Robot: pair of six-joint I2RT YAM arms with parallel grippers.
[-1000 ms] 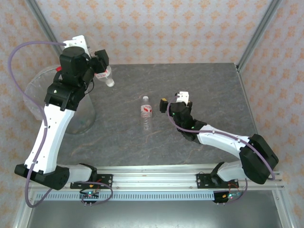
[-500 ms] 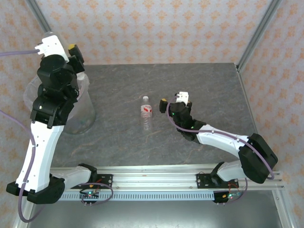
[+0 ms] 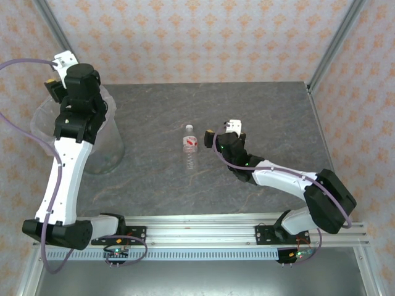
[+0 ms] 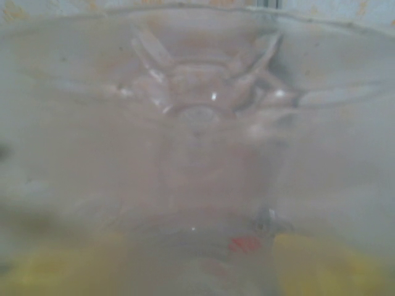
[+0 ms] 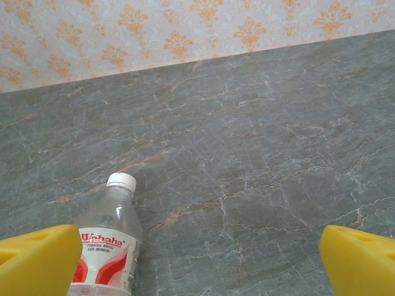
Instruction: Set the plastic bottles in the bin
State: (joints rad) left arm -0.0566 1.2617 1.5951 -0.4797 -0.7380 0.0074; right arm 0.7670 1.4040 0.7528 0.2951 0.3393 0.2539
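Bin [image 3: 105, 154] at the left edge of the grey stone table [image 3: 265, 111], translucent, round, far wider than any bottle. Left arm [image 3: 65, 166] reaches up from the near edge and bends over the bin's far side, wrist above the rim. Left gripper [image 4: 197, 271] seen in the left wrist view: very blurry, yellow pads [image 4: 321, 265] low at both sides, the held bottle [image 4: 197, 117] between them. It is clear plastic with a ribbed star base pointing away and a spot of red label low down. Jaws partly closed, clamped on the held bottle, over the bin's mouth.

Table bottle [image 3: 190, 147] lies on its side mid-table, well right of the bin. White cap points far, label is red and white, and nothing touches it. Right gripper [image 3: 221, 129] is just right of the table bottle, low over the table, with its jaws wide apart and nothing between them. In the right wrist view its yellow fingertips [image 5: 361, 259] sit at both bottom corners, and the one on the left side of the view overlaps the table bottle's label end. Right arm [image 3: 290, 182] stretches back to the near right.
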